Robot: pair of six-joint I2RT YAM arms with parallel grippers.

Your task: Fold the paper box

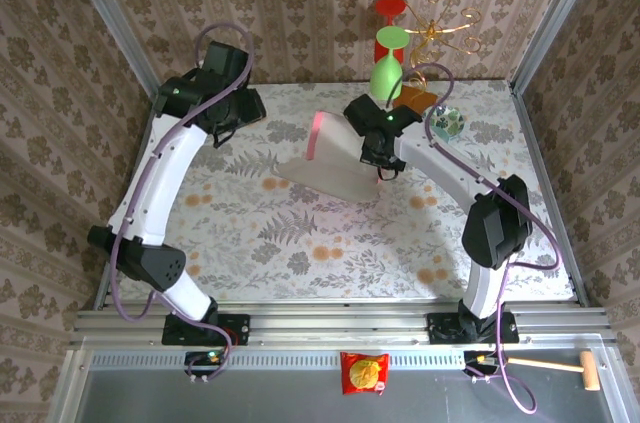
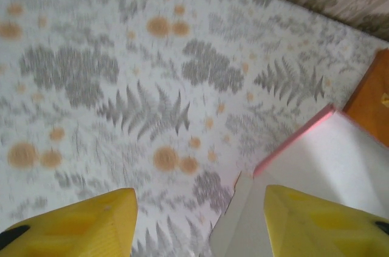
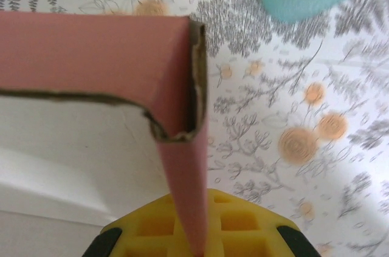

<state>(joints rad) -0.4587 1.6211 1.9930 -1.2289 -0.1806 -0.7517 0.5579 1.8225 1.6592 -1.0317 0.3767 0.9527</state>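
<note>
- The paper box (image 1: 322,161) is held up above mid-table (image 1: 300,243), towards the far side; one pink wall is standing up while whitish panels are spreading flat
- The right gripper (image 3: 188,233) is pinching that upright wall between closed fingers, beside a folded corner
- The left gripper (image 2: 200,208) is hovering with fingers apart, gripping nothing; the box edge is sitting just beside one finger
- Judgement: folding is looking early; most flaps and tabs are remaining to close

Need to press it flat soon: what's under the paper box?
Floral table surrounds the paper box; whatever lies beneath its whitish panel is covered. Its raised pink wall sits in the shut right pincer.
</note>
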